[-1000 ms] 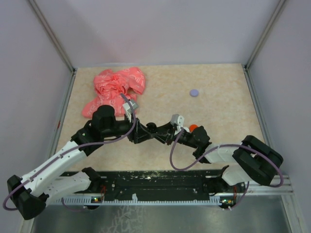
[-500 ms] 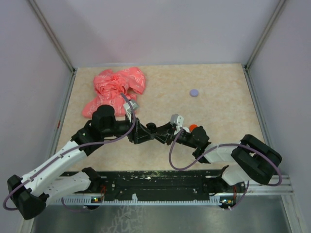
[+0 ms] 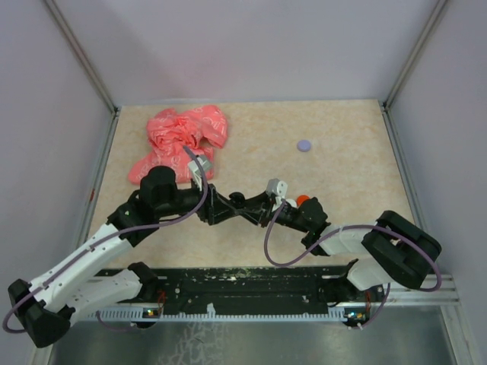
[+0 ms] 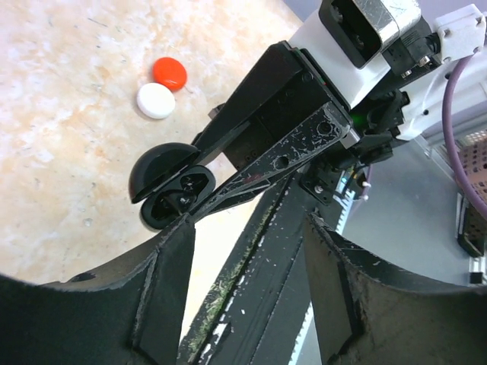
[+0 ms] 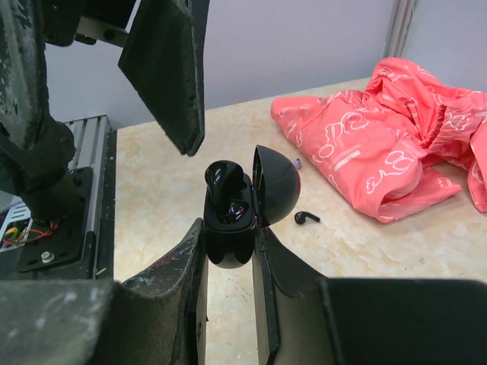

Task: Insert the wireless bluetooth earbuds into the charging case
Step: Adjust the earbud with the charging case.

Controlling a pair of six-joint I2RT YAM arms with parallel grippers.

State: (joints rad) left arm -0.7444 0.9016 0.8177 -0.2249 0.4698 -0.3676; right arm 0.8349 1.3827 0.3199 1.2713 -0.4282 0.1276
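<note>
Earbuds: one black earbud (image 5: 225,179) sits in open charging case (image 5: 228,245), clamped by right fingers (image 5: 179,281). Loose earbud (image 5: 307,217) lies on tabletop (image 5: 152,190) near pink cloth (image 5: 380,152). Left fingers (image 4: 171,274) spread, empty, near case. Likely next: fetch loose earbud, seat in free slot.

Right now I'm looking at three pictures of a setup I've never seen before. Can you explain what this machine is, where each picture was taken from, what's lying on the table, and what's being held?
These are two robot arms bolted to the near edge of a table. One picture looks down from above. The other two come from small cameras, one on each wrist. The right end effector is shut on a black charging case. The case's lid is open, and what looks like one bud is seated inside. The left end effector is open, holds nothing, and is close to that case. On the table lie a crumpled pink cloth, a purple disc, a red disc, a white disc and a loose black earbud.
</note>
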